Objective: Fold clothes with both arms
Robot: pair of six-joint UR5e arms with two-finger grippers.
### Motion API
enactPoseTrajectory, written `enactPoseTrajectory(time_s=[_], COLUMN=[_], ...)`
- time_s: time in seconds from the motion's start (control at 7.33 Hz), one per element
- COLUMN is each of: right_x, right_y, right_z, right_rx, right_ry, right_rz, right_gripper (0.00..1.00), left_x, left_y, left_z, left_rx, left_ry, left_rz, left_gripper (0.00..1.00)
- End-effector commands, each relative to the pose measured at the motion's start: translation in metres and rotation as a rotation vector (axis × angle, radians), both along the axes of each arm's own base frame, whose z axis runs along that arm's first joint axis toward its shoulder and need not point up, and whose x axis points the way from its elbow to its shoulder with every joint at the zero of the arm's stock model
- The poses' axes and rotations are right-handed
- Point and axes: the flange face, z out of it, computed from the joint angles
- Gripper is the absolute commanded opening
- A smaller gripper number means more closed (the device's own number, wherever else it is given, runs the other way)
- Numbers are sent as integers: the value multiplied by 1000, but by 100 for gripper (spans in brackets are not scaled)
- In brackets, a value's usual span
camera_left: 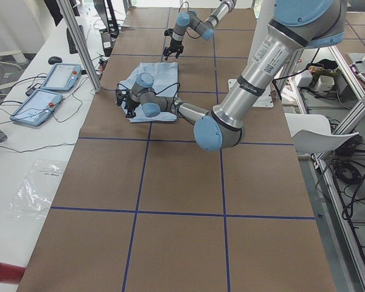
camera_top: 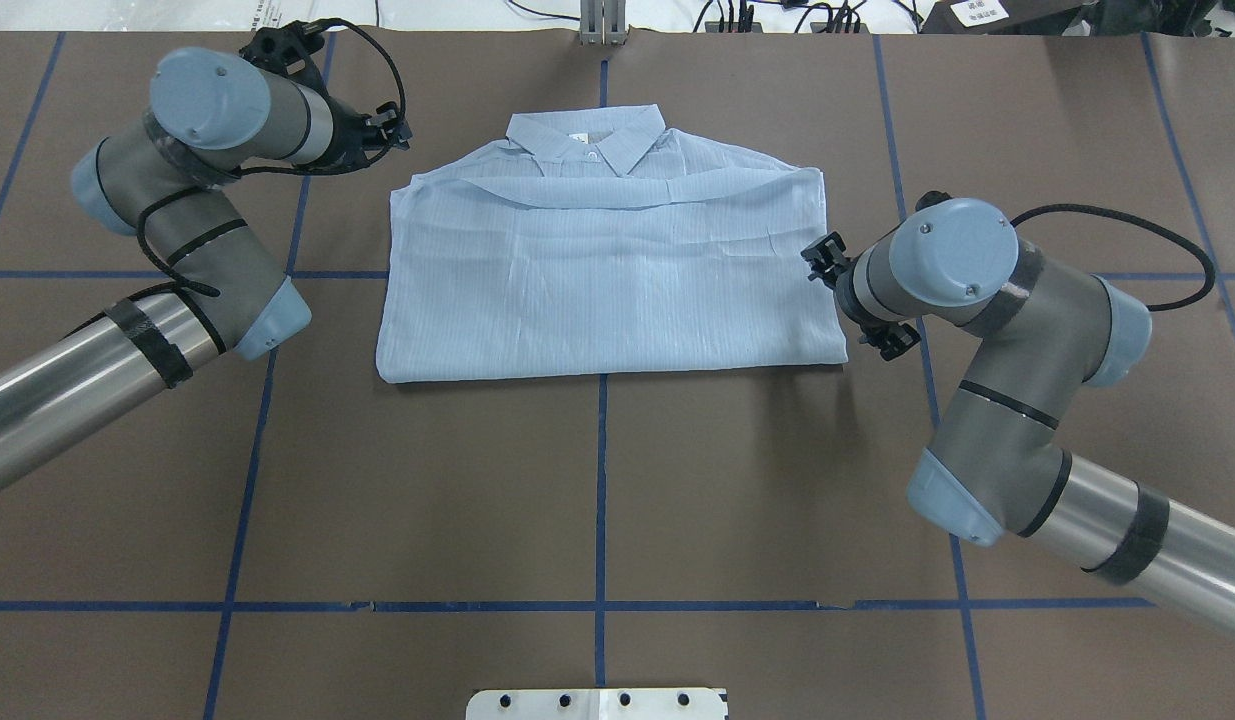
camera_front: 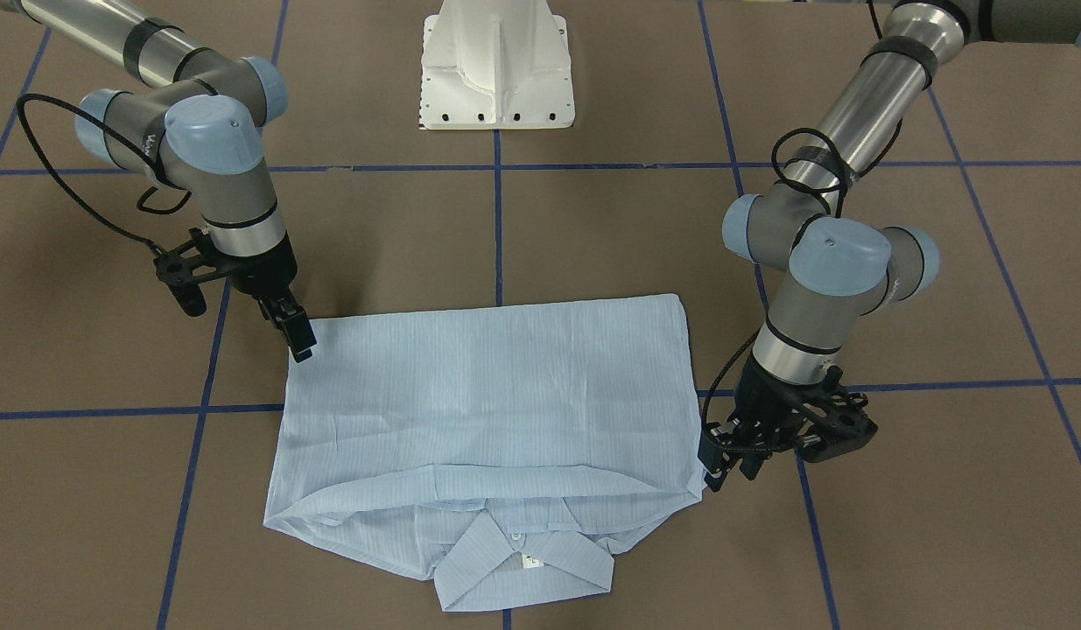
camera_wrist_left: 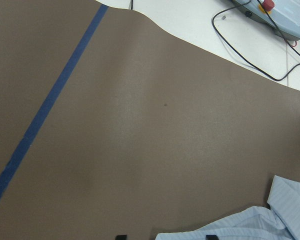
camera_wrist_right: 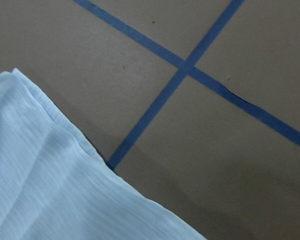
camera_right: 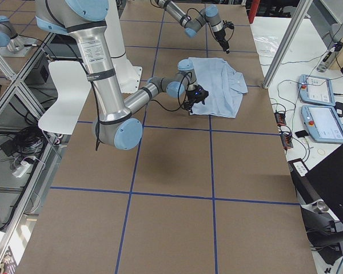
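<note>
The pale blue striped shirt (camera_front: pixel 496 385) (camera_top: pixel 607 290) lies flat on the brown table, folded into a rectangle. Its collar (camera_top: pixel 587 140) is at the far edge and a folded band runs across below it. My left gripper (camera_front: pixel 713 465) (camera_top: pixel 392 125) hovers just off the shirt's collar-side left corner. In the left wrist view its two fingertips stand apart at the bottom edge, open and empty. My right gripper (camera_front: pixel 300 341) (camera_top: pixel 826 263) sits beside the shirt's right edge near the folded corner. It looks open and holds nothing. The right wrist view shows the shirt's corner (camera_wrist_right: pixel 50 180).
Blue tape lines (camera_top: pixel 602 480) grid the table. The white pedestal base (camera_front: pixel 496 66) stands behind the shirt on the robot's side. Side benches carry tablets (camera_left: pixel 48 85) (camera_right: pixel 320 114) and cables. A metal post (camera_left: pixel 79 45) rises at the table's far edge.
</note>
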Motion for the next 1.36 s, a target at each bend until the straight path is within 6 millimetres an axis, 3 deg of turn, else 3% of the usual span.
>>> enactPoseTrajectory(time_s=[0.0,0.27,0.68,0.82,0.96,1.23], right_x=[-6,-11,-23,-27,-27,-25], right_y=[9,10,9,10,10,12], right_z=[9,12,24,23,21,15], right_rx=[-21,-33,-50,-52,-67,-71], right_ry=[5,9,32,30,20,0], right_rz=[-5,-5,-15,-18,0,-18], right_gripper=[99,69,69,62,1,0], left_x=[0,-2,-4,-4,-4,-4], left_y=[0,0,-1,0,0,0], left_z=[0,1,-2,-2,-2,-2], left_rx=[1,1,2,3,3,3], left_ry=[2,2,7,8,8,8], left_rz=[-1,-2,-7,-7,-7,-7], left_gripper=[61,61,60,60,60,60])
